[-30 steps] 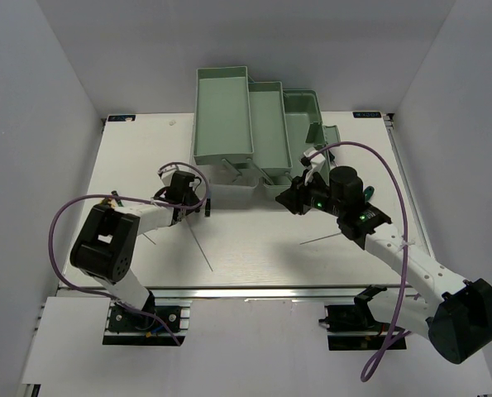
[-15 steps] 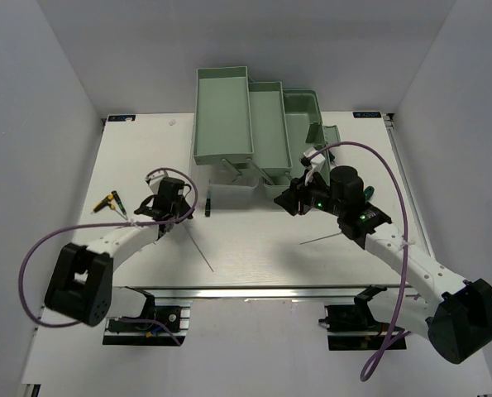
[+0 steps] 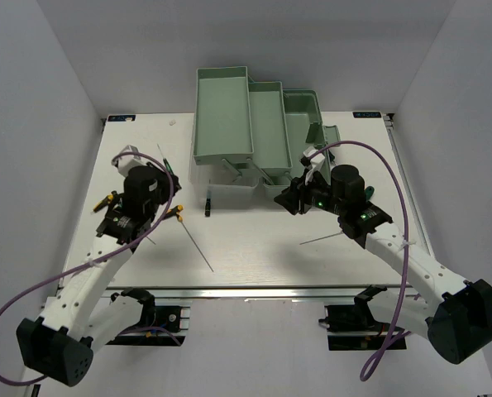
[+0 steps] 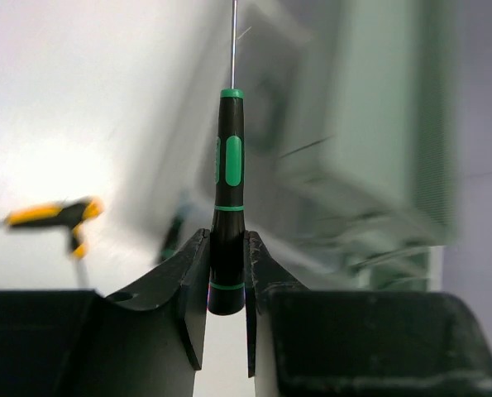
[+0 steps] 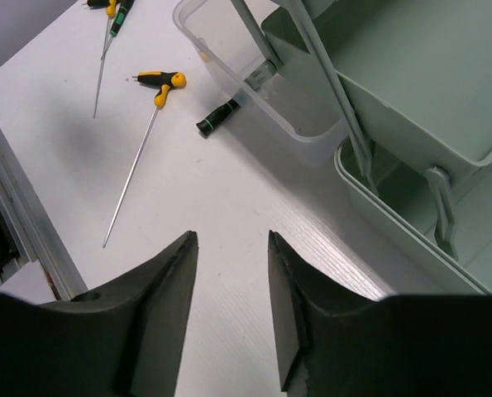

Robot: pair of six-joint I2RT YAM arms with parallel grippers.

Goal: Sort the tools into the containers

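Swung leftward since a second ago, the left pincer (image 4: 227, 248) clamps tight on a green-black screwdriver (image 4: 229, 190) above the white table (image 3: 254, 240), seemingly near blurred mint trays (image 3: 222, 107). Right pincer (image 5: 229, 240) is partly open, empty. White walls (image 3: 47, 83) surround.

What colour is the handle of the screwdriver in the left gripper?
Black with bright green bands and inset; the left wrist view shows the screwdriver best.

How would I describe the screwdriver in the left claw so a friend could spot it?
Start at the mint-green toolbox at the far side of the table and look left to the left claw. The screwdriver pinched there is black with bright green bands and a thin shaft; unlike the yellow-black screwdriver lying on the table, it is held off it.
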